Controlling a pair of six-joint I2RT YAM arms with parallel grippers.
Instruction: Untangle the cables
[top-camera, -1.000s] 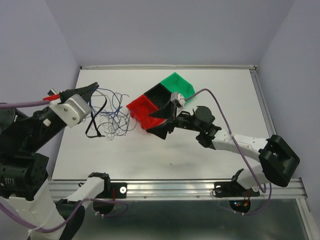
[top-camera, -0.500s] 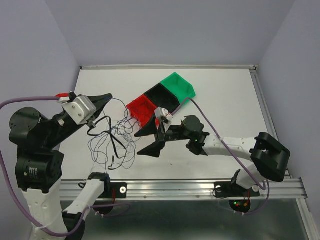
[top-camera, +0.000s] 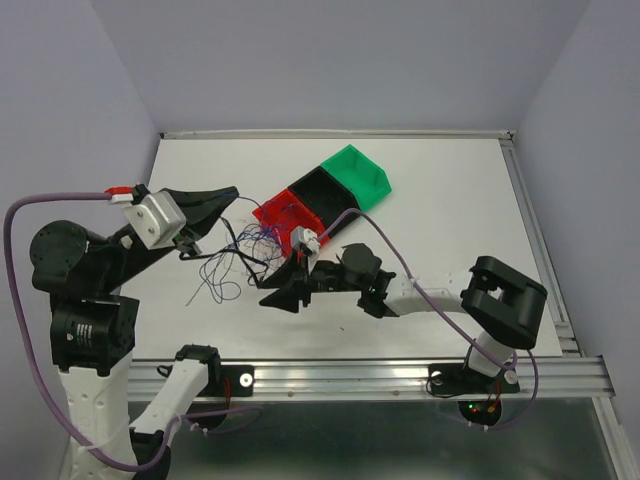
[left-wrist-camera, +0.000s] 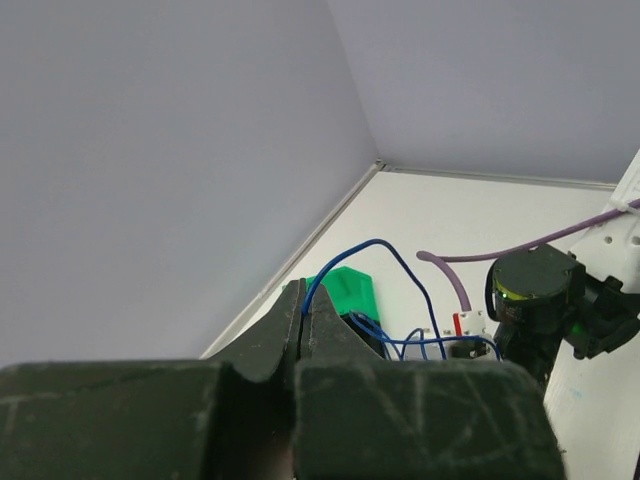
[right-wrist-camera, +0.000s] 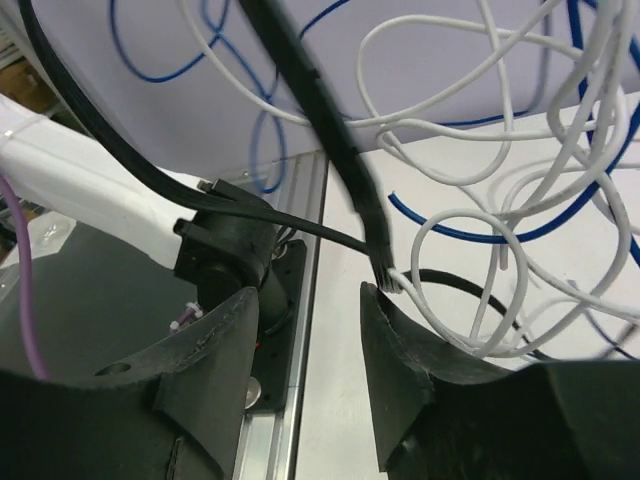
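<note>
Between its shut fingers (left-wrist-camera: 270, 345) the left claw (left-wrist-camera: 303, 303) pinched a blue cable (left-wrist-camera: 372, 241); the right claw (right-wrist-camera: 310, 295) stood half-open, cables (right-wrist-camera: 318, 100) just beyond its tips.

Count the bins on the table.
3, in a diagonal row: red bin nearest the arms, black bin in the middle, green bin farthest back. None appear hidden.

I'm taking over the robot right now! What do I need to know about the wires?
Left end effector: shut on one thin blue strand, held up high.
Right end effector: open, low at the clump's near side, gripping nothing that I can see.
Thin blue, black and white cables: one tangled clump hanging below the left end effector, beside the red plastic bin.
Done: clump lifted. Left: separating every strand.
</note>
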